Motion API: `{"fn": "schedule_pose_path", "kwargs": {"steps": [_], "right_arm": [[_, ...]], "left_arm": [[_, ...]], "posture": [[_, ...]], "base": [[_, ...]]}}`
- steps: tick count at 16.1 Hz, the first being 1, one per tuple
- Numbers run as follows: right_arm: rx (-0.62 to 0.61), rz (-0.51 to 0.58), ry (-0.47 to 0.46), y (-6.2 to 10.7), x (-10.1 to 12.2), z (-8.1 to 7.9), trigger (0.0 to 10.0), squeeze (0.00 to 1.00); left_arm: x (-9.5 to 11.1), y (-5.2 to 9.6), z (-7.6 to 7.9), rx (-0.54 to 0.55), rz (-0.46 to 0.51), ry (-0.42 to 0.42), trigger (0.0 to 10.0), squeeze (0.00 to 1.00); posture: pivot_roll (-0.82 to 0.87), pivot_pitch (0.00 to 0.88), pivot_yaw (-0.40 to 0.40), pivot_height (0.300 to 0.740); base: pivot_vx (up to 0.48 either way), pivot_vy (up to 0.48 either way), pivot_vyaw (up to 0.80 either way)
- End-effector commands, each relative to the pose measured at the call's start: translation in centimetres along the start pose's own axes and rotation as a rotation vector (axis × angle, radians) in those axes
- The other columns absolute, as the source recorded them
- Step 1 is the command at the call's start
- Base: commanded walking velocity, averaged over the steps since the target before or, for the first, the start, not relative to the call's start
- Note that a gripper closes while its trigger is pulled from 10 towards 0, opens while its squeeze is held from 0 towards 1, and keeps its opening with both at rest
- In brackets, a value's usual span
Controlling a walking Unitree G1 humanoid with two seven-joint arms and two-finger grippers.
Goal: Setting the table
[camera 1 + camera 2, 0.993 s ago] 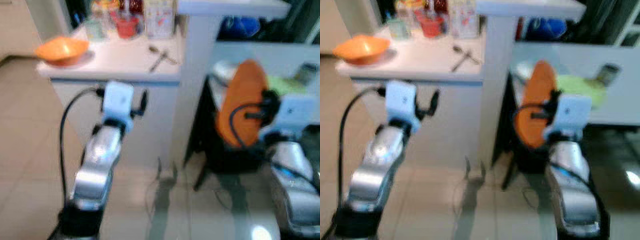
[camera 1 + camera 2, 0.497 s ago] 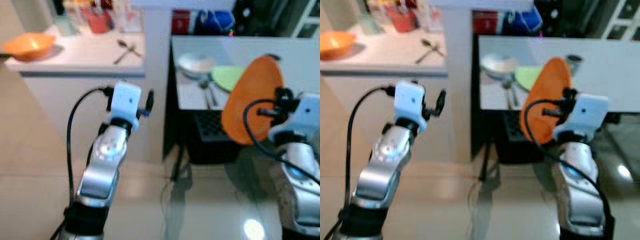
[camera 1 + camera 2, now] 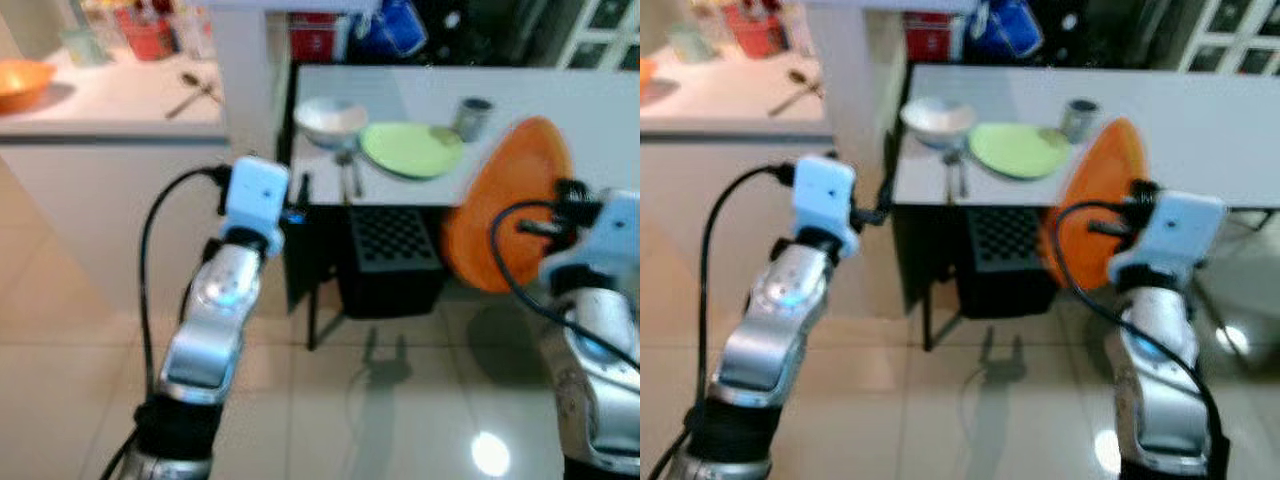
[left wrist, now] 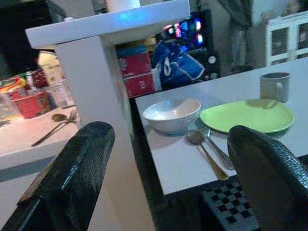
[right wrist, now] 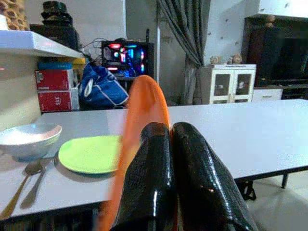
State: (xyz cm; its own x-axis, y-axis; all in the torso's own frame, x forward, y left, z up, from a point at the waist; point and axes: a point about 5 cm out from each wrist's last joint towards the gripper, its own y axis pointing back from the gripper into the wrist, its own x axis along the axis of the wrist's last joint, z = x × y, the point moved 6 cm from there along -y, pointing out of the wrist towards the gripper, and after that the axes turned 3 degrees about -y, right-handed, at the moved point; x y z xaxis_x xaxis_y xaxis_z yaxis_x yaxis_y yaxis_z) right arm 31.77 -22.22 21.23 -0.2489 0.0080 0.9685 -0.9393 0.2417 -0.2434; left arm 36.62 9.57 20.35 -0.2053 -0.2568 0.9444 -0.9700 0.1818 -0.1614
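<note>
Orange plate (image 3: 505,215) stands on edge in the right gripper (image 5: 169,144), pinched between its fingers, just short of the white desk (image 3: 560,95). On the desk sit a green plate (image 3: 410,148), bowl (image 3: 328,118), spoons (image 4: 204,147) and mug (image 3: 472,117). The left gripper (image 4: 163,163) is spread wide, holding nothing.

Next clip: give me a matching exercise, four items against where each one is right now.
Items
1. orange plate
2. green plate
3. white bowl
4. orange bowl

Places
A. on the counter to the robot's left
B. flat on the table, beside the mug
C. held on edge in the right gripper
D. on the table's corner nearest the pillar, behind two spoons

Pairs: 1-C, 2-B, 3-D, 4-A
</note>
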Motion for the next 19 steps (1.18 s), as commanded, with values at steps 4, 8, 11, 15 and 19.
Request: {"fn": "schedule_pose_path", "kwargs": {"steps": [4,8,11,15,19], "right_arm": [[-0.055,0.019,-0.068,-0.4,0.8,1.4,10.0,0.0],[-0.043,0.024,-0.043,-0.4,1.2,1.1,10.0,0.0],[-0.053,0.007,-0.037,-0.3,0.7,1.5,10.0,0.0],[-0.045,0.008,-0.026,-0.6,0.8,0.8,10.0,0.0],[-0.081,-0.024,-0.028,-0.2,-0.1,1.8,10.0,0.0]], "left_arm": [[0.2,0.1,0.1,0.005,0.006,-0.013,10.0,0.0],[-0.5,-0.1,0.7,-0.012,-0.007,0.0,10.0,0.0],[-0.2,-0.1,1.3,-0.025,0.001,-0.007,10.0,0.0],[-0.5,-0.4,0.8,-0.018,-0.01,0.004,10.0,0.0],[-0.2,-0.2,1.7,-0.036,0.001,-0.008,10.0,0.0]], "posture": [[-0.08,0.0,0.007,0.74],[-0.14,0.0,0.021,0.74],[-0.11,0.0,0.016,0.74],[-0.14,0.0,0.033,0.74],[-0.11,0.0,0.023,0.74]], "base": [[0.0,-0.46,0.0],[0.0,-0.458,0.0],[0.0,-0.458,0.0],[0.0,-0.458,0.0],[0.0,-0.458,0.0]]}}
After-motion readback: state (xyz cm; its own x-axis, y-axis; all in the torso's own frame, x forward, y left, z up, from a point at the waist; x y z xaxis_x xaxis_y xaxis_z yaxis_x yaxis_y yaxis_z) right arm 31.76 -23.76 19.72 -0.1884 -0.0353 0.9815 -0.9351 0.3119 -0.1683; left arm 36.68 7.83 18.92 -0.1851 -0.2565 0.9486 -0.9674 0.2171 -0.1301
